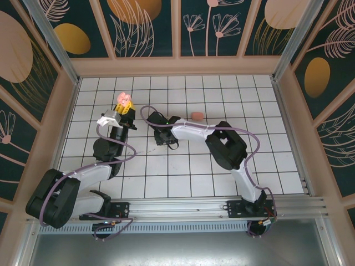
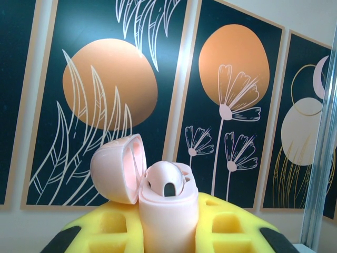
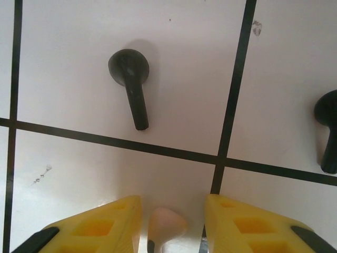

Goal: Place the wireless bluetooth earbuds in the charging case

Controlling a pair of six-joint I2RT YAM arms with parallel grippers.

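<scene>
Between the right gripper's (image 3: 172, 200) yellow fingers (image 3: 95, 229), at 6 o'clock in the right wrist view, you find the pale earbud (image 3: 166, 224) lying on the white tiled table (image 3: 68, 168). The fingers stand apart on either side of it, with a clear gap on its right side; they do not pinch it. At 11 o'clock from it lies a black earbud (image 3: 131, 84), stem pointing toward 6 o'clock. A second black earbud (image 3: 329, 132) lies at 2 o'clock, cut by the frame edge. All three are apart from one another.

In the top view, look at 10 o'clock from the right gripper for the left gripper (image 1: 123, 108). Its fingers are pressed onto the pink charging case (image 2: 168, 219), held upright. The lid (image 2: 118, 168) stands swung open toward 9 o'clock. A rounded pale shape sits in the case mouth; you cannot tell what it is. A coral-pink object (image 1: 196, 116), too small to identify, lies at 2 o'clock from the right gripper, apart from it.
</scene>
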